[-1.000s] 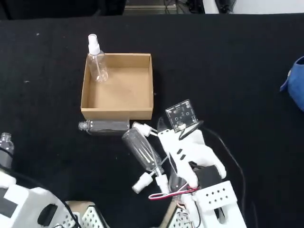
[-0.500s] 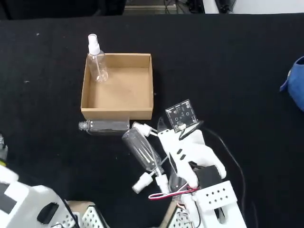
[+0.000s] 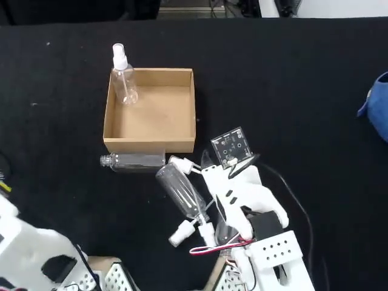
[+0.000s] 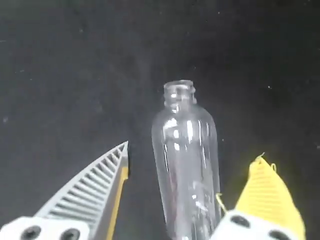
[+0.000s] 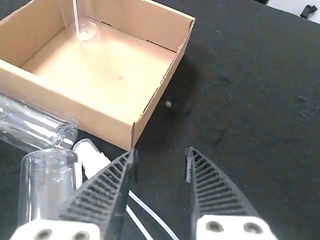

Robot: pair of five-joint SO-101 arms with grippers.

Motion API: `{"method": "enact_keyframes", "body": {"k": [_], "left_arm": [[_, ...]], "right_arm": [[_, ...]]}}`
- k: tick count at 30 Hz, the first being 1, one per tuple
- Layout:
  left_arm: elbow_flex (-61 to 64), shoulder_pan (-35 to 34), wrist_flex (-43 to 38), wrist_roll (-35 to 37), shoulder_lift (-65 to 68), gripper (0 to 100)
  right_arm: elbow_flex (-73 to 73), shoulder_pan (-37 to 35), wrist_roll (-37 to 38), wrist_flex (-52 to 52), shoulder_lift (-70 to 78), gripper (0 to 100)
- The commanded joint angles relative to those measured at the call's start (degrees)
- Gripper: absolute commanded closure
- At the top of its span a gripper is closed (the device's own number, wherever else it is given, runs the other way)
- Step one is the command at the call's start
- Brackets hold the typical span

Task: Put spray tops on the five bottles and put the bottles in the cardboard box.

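In the far left corner of the cardboard box (image 3: 148,145) a capped bottle (image 3: 124,82) stands upright with its spray top on, so one of the five seems finished. Just in front of the box a bare bottle (image 3: 134,160) lies on the black bench (image 3: 291,91), with no top on its neck. Near it lies a loose spray top (image 3: 180,163), and a tilted bottle (image 3: 182,191) leans next to the right arm; I cannot tell whether a top sits on it. The right tool (image 5: 160,152) hangs near the corner of the box, its fingers a little apart and holding nothing. The left tool (image 4: 192,152) has its fingers wide on each side of an open-necked bottle (image 4: 187,165), not closed on it. I judge that most of the work is left: tops must go on these bottles, and four bottles must still go into the box.
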Motion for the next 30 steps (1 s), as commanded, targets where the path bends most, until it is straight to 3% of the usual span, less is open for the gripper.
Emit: {"method": "enact_keyframes", "body": {"k": [1, 16, 30], "left_arm": [[-8.7, -1.1, 0.9, 0.1, 5.9, 77], [-32.2, -1.6, 15.4, -0.6, 25.1, 77], [-36.0, -1.7, 18.5, -0.6, 31.6, 77]], "right_arm": [[-0.3, -0.9, -0.2, 0.0, 0.6, 86.4], [-0.3, -0.9, -0.1, 0.0, 0.6, 86.4], [-0.3, -0.8, 0.1, 0.0, 0.6, 86.4]]}}
